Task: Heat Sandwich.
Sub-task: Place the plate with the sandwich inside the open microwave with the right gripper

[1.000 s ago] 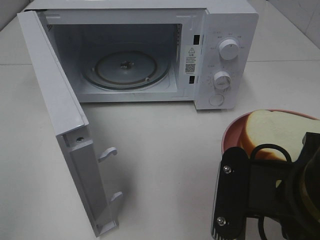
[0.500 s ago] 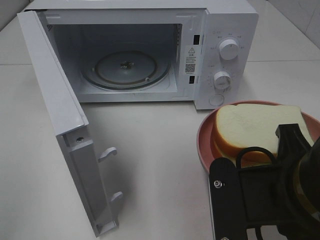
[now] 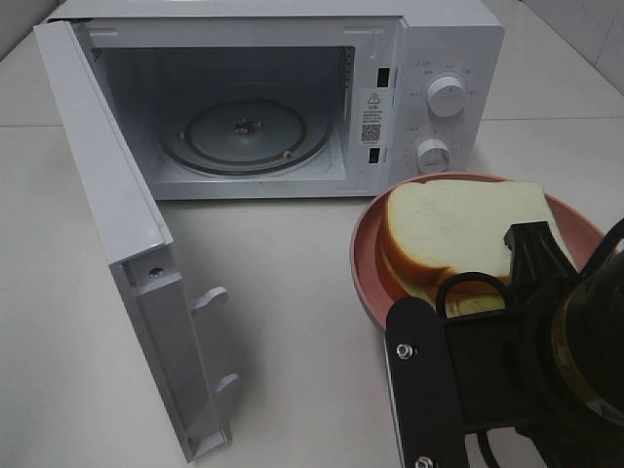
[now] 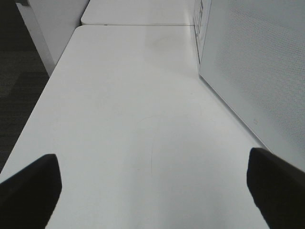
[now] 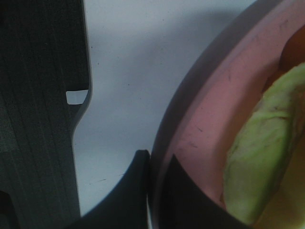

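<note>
The sandwich (image 3: pixel 458 229), pale bread with an orange filling, lies on a round pink plate (image 3: pixel 363 263) at the right, in front of the microwave's control panel. My right gripper (image 3: pixel 526 255) is shut on the plate's near rim and holds it above the table. The right wrist view shows its jaws (image 5: pixel 152 164) pinching the pink rim (image 5: pixel 209 109), with the sandwich's edge (image 5: pixel 267 157) beside them. My left gripper (image 4: pixel 152 191) is open and empty, low over the table beside the microwave door; it is out of the exterior high view.
The white microwave (image 3: pixel 439 58) stands at the back with its door (image 3: pixel 117 224) swung open to the left. Its glass turntable (image 3: pixel 244 136) is bare. Two knobs (image 3: pixel 447 95) are on the right panel. The door's outer face (image 4: pixel 257 71) is near my left gripper.
My right gripper has carried the plate with the sandwich to the left, closer to the front of the microwave. The microwave and its door have not moved.
</note>
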`<action>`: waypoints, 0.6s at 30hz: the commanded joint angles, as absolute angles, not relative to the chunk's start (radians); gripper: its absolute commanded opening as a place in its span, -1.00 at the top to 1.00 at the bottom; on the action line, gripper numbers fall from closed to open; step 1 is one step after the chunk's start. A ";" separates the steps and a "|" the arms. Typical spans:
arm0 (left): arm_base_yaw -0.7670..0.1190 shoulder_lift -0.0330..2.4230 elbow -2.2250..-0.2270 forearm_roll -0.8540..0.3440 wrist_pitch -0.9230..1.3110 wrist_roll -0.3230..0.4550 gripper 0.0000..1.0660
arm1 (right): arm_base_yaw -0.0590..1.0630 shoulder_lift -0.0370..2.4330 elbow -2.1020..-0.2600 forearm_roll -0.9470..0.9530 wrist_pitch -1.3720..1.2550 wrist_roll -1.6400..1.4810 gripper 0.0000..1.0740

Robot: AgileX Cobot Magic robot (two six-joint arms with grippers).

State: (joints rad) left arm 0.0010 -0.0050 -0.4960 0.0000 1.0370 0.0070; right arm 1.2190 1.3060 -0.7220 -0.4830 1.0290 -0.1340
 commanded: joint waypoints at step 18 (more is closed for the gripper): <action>0.004 -0.030 -0.493 0.000 1.031 0.006 -0.98 | 0.980 1.304 -0.720 -0.442 0.784 -0.708 1.00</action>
State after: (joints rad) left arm 0.0010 -0.0050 -0.4960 0.0000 1.0370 0.0070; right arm 0.9990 1.3060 -0.7220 -0.4420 0.8210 -0.6380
